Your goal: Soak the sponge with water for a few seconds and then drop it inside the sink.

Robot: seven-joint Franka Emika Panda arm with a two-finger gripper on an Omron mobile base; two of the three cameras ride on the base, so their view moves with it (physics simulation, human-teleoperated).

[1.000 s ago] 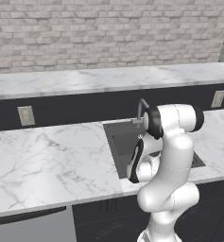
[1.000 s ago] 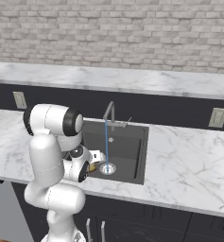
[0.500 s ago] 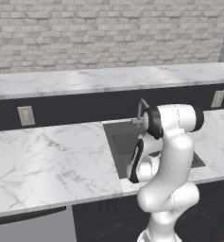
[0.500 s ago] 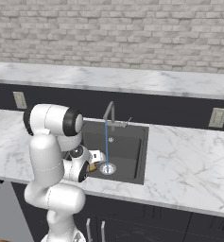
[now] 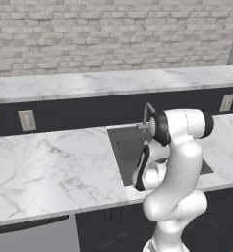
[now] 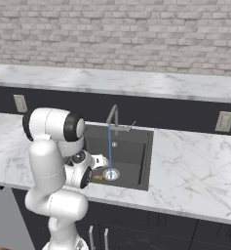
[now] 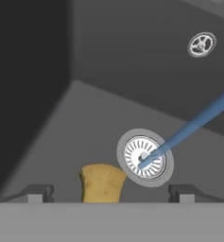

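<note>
In the hand view my gripper (image 7: pixel 111 191) is open, its fingertips (image 7: pixel 38 192) far apart low over the dark sink floor (image 7: pixel 75 127). The mustard-yellow sponge (image 7: pixel 102 183) sits between them, touching neither, just left of the round silver drain (image 7: pixel 145 158). The light-blue water (image 7: pixel 193 125) runs straight into that drain, beside the sponge. From the right base view the hand (image 6: pixel 98 161) hangs inside the sink (image 6: pixel 136 146), with the sponge (image 6: pixel 98 177) a yellow speck below it and the stream (image 6: pixel 110 149) falling from the faucet (image 6: pixel 114 114).
A marble counter (image 5: pixel 49 167) runs left of the basin and another stretch (image 6: pixel 195 171) lies to its right. The arm's white elbow (image 5: pixel 179 128) leans over the sink's front edge. Wall sockets (image 5: pixel 26 120) sit on the dark backsplash under a raised ledge.
The fingers have stayed apart, and the sponge still sits loose between them. The arm itself has stayed in place.
</note>
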